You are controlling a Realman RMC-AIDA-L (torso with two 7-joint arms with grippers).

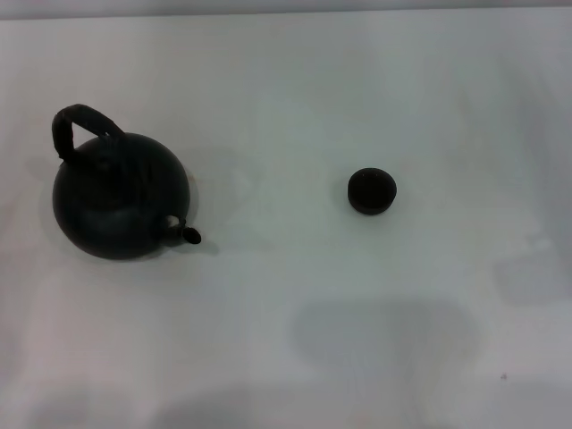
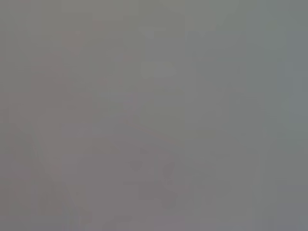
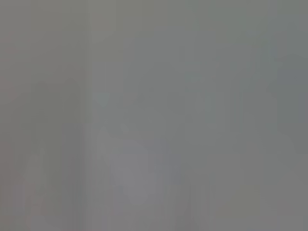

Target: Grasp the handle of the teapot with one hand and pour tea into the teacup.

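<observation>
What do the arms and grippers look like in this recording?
That cannot be told: no arm or gripper shows in any view. The head view holds only the teapot and teacup on the white table. Both wrist views are featureless grey.

We are seeing a teapot (image 1: pixel 116 201) looking matt and dark, like cast metal or clay. Its handle (image 1: pixel 80 125) is looking wrapped and rough. The teacup (image 1: pixel 372 190) is showing a dull dark finish. The table (image 1: pixel 286 340) is appearing smooth, pale, faintly glossy.
</observation>
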